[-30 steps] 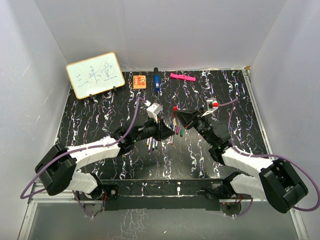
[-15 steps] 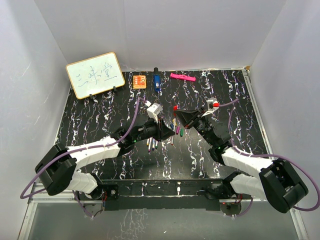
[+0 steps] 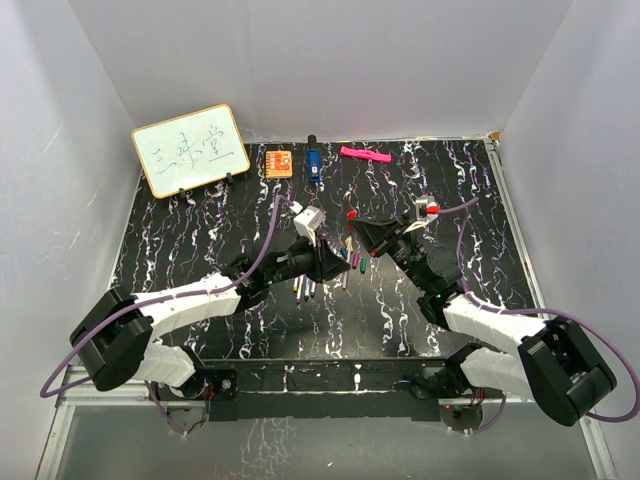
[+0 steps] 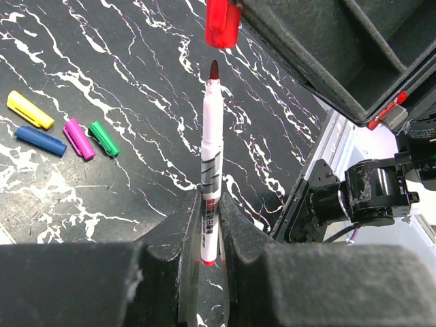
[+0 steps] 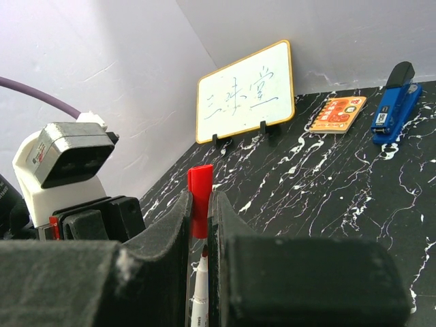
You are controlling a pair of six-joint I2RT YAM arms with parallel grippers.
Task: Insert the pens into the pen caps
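The left gripper (image 4: 211, 212) has its two black jaws pressed tight on a thin white pen with a dark red tip (image 4: 212, 136). It holds the pen around the middle. The pen stands upright, crosswise to the jaws, and its tip points at a short red plastic cap (image 4: 222, 24). There is a small gap between the tip and the open end of the cap, so the pen is not in the cap yet. Pen and cap sit almost in one line.

The right gripper (image 5: 199, 204) has its jaws squeezed on that red cap. The top of the cap pokes out past the fingertips. The two grippers meet nose to nose in the air over the middle of the black tabletop with white streaks (image 3: 180, 230).

On the table below, four more small caps lie close together: a yellow cap (image 4: 30, 110), a blue cap (image 4: 39, 140), a purple cap (image 4: 78, 138) and a green cap (image 4: 103, 138). More white pens (image 3: 304, 289) lie side by side just beside the left gripper, toward the near edge. Their long sides run roughly from the near edge to the far edge. I cannot tell how many there are.

Along the far edge sits a small whiteboard with a wooden frame (image 3: 190, 150), near the far left corner. Next come an orange spiral notebook (image 3: 279, 162), a chunky blue object (image 3: 313, 164) and a pink marker (image 3: 364, 154).
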